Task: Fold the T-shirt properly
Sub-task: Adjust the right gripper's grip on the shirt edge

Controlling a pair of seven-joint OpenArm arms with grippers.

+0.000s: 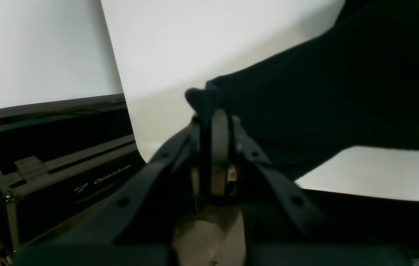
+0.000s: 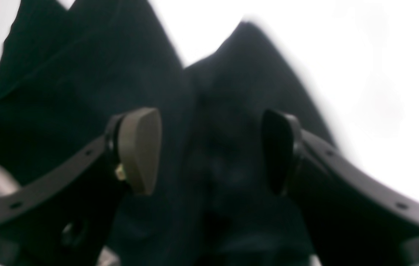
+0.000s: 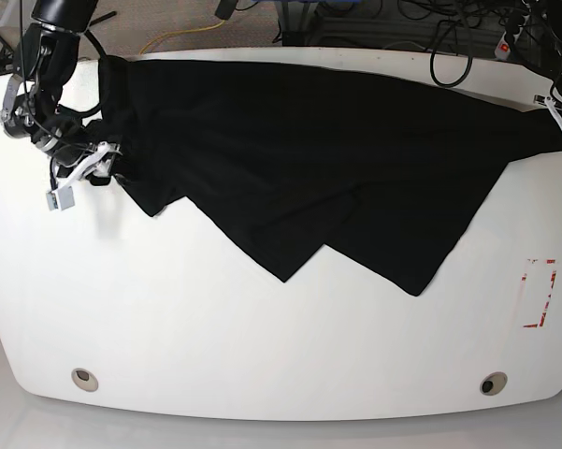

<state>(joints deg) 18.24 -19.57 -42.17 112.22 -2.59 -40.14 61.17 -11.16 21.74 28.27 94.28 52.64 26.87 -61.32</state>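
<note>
Spanning almost the whole far half of the broad white oval counter [image 3: 262,346], the large plain black soft-fabric T-shirt [image 3: 309,150]: stretched side to side, top edge near the far rim, lower hem hanging in two loose points toward the middle, so only partly folded and not yet squared. No sun print in sight; probably turned under. Pulled taut at the base view's right end, apparently because the left tool [image 1: 215,122] sits clamped there, jaws pressed together on a bunched corner of the black cloth, lifted well off the counter to keep tension. At the opposite end, the right tool [image 2: 211,151] with jaws standing wide apart, tan pad and dark pad either side of a ridge of fabric, neither pad visibly pinching it; a release or a fresh approach, cannot say which. Beside the counter, a black flight case with metal edging [image 1: 57,166]. Smallest, a red-and-white marker [image 3: 540,295] on the bare counter, well apart from the shirt.
</note>
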